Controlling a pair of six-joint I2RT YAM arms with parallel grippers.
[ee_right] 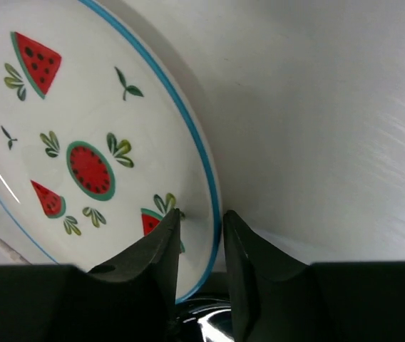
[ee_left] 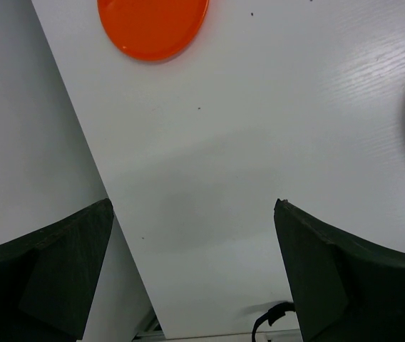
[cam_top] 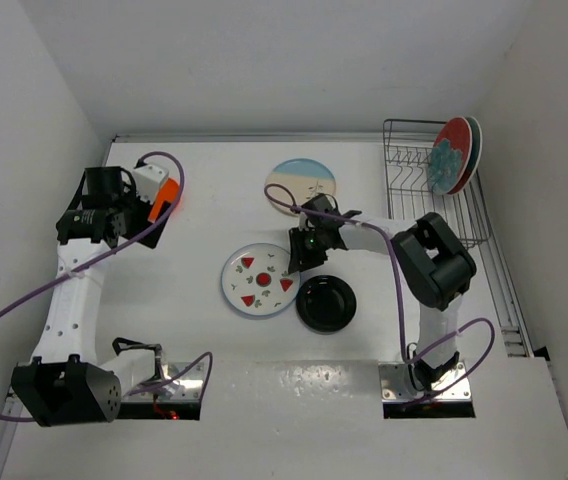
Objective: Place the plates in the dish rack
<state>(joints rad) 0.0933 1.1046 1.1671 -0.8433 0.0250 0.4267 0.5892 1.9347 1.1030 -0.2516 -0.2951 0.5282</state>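
Two plates in rack, gripper closing on watermelon plate

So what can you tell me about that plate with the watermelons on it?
The watermelon plate is round, glossy white like glazed ceramic, with a thin blue rim band, red watermelon slices and small green sprigs. It lies face up on the white table, just left of the black plate. The right gripper is closing on its rim, one finger on each side.
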